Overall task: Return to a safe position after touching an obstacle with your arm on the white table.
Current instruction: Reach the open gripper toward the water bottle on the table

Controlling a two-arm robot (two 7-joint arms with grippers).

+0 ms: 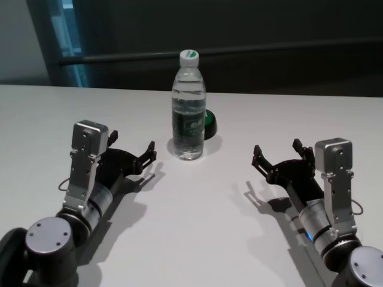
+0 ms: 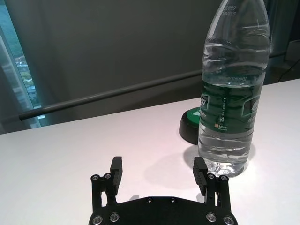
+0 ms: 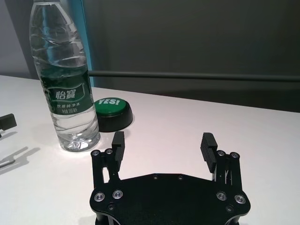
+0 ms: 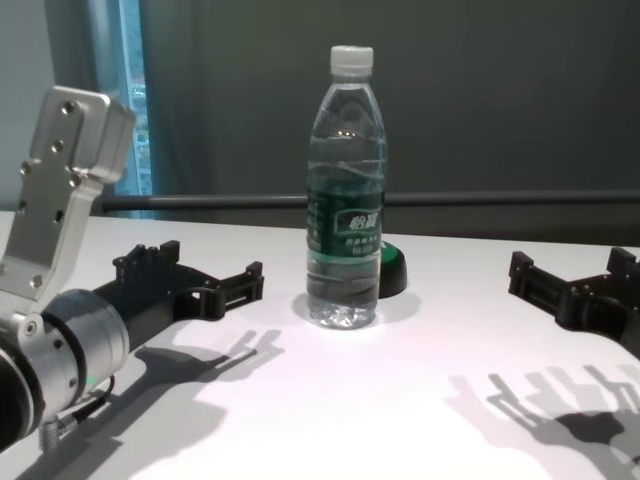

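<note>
The obstacle, a clear water bottle [image 1: 189,113] with a white cap and dark green label, stands upright near the middle of the white table [image 1: 197,233]. My left gripper [image 1: 133,142] hovers low over the table just to the bottle's left, open and empty. In the left wrist view the bottle [image 2: 232,93] stands slightly beyond and to the side of one fingertip [image 2: 199,164], not touching it. My right gripper [image 1: 276,147] is farther off on the bottle's right, also open and empty. The chest view shows the bottle [image 4: 345,200] between both grippers.
A low round green button [image 1: 210,122] on a black base sits right behind the bottle, touching or nearly touching it. A dark rail [image 4: 500,198] and dark wall run along the table's far edge. Bare tabletop lies between the two arms.
</note>
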